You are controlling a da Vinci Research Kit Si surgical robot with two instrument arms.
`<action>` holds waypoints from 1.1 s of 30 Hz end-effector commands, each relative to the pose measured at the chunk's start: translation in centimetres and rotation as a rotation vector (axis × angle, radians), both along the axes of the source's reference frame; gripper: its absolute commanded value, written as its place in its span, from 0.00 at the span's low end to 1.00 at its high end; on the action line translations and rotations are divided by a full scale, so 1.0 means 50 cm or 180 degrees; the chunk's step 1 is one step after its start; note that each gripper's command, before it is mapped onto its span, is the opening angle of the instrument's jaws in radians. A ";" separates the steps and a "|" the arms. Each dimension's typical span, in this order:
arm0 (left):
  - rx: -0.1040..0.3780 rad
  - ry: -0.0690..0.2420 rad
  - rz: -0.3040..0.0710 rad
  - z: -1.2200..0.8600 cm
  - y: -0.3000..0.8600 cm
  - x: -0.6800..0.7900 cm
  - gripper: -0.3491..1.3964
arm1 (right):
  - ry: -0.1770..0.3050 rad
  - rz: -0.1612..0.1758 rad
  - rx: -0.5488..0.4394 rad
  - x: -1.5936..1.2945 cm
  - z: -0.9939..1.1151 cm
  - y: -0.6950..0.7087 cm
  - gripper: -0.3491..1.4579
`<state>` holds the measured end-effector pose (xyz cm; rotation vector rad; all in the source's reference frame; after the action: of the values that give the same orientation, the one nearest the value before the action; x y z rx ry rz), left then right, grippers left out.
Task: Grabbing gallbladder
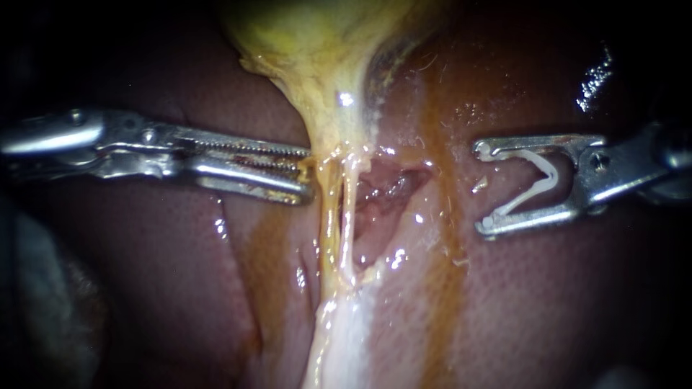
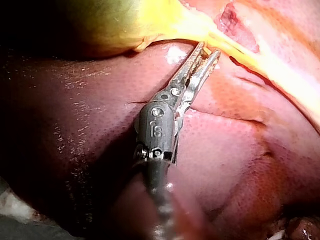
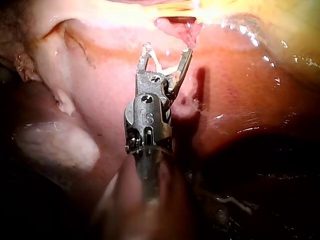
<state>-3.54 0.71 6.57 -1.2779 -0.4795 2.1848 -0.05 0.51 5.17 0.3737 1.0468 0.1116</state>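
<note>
Yellow-green, the gallbladder (image 1: 317, 43) hangs at the top middle of the endoscope view and narrows into a pale yellow neck that runs down over the reddish-brown liver (image 1: 158, 274). The left instrument (image 1: 308, 173) comes in level from the left. Its 2 toothed jaws stand a narrow gap apart, with their tips against the left edge of that neck, and no tissue is plainly pinched between them. Just right of the neck lies a raw red pocket (image 1: 382, 191) in the tissue. The right instrument (image 1: 484, 186) sits well apart from the neck. Its jaws are spread wide and carry a white clip (image 1: 551, 176) bent into a V, 1 arm along each jaw.

In the left wrist view, the left instrument (image 2: 210, 49) lies over the liver (image 2: 75, 125). Its jaws are slightly parted and their tips reach the yellow band where the gallbladder (image 2: 115, 25) tapers. The red pocket (image 2: 232, 22) lies just beyond them.

In the right wrist view, the right instrument (image 3: 167, 50) points at the red pocket (image 3: 180, 25) with its tips short of it. The clip (image 3: 157, 64) is seated between the spread jaws. The gallbladder (image 3: 225, 10) shows as a bright yellow strip ahead, and the liver (image 3: 240, 100) lies beside the shaft.
</note>
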 end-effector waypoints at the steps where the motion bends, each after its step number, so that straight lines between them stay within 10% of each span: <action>1: 0.0021 0.0000 -0.0010 -0.0003 0.0002 0.0002 0.23 | 0.0000 0.0000 0.0000 0.0000 0.0000 0.0000 0.47; 10: 0.0104 -0.0011 -0.0030 -0.0013 0.0009 0.0009 0.00 | 0.0000 0.0000 0.0000 0.0000 0.0000 0.0000 0.47; 22: 0.0534 0.0165 -0.0109 -0.0065 0.0015 0.0038 0.00 | 0.0000 0.0000 0.0000 0.0000 0.0000 0.0000 0.47; 33: 0.0588 0.0165 -0.0239 -0.0169 0.0106 0.0126 0.00 | 0.0000 -0.0001 0.0000 -0.0002 0.0000 0.0000 0.47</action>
<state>-2.88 1.25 5.70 -1.1152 -0.5848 2.0527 -0.06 0.51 5.17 0.3740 1.0467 0.1114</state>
